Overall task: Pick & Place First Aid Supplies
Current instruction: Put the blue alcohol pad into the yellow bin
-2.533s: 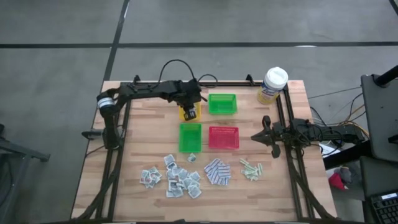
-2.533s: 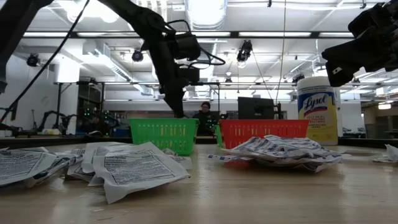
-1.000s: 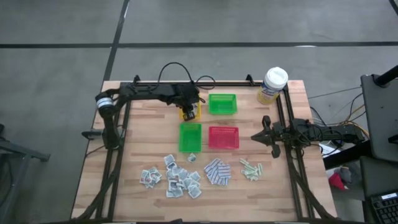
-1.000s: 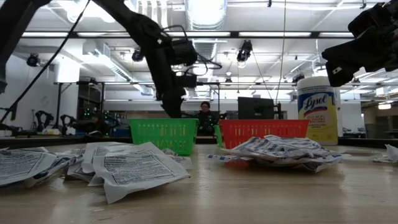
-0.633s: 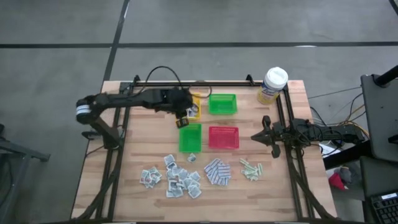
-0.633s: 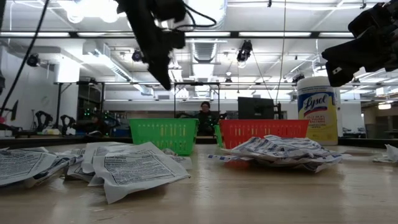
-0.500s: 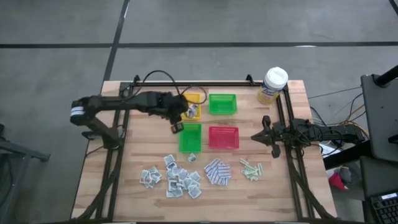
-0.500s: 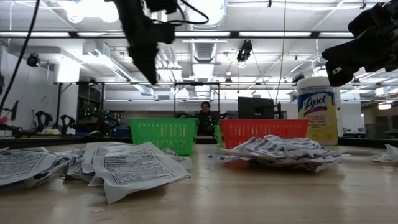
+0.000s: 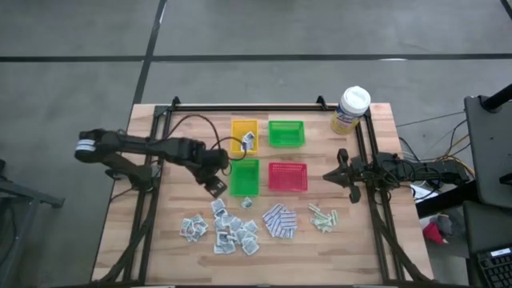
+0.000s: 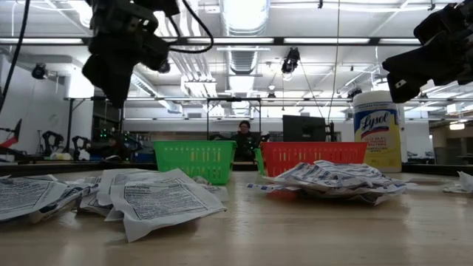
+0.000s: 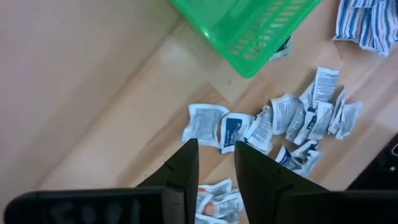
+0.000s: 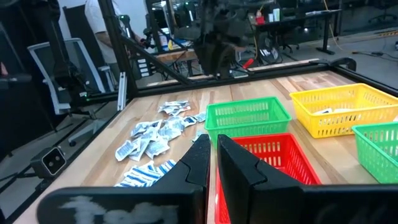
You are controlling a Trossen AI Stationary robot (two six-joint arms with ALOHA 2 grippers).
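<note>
On a pale wood-grain counter (image 9: 384, 240), a yellow tray (image 9: 244, 136) and a green tray (image 9: 286, 133) sit at centre frame above a second green tray (image 9: 245, 177) and a red tray (image 9: 287, 177). Lower down lie white-grey sachets (image 9: 224, 226) with black print, blue-and-white patterned pads (image 9: 279, 221) and pale green strips (image 9: 322, 217). A yellow canister (image 9: 350, 110) with a white lid stands upper right. Both arms are black.
</note>
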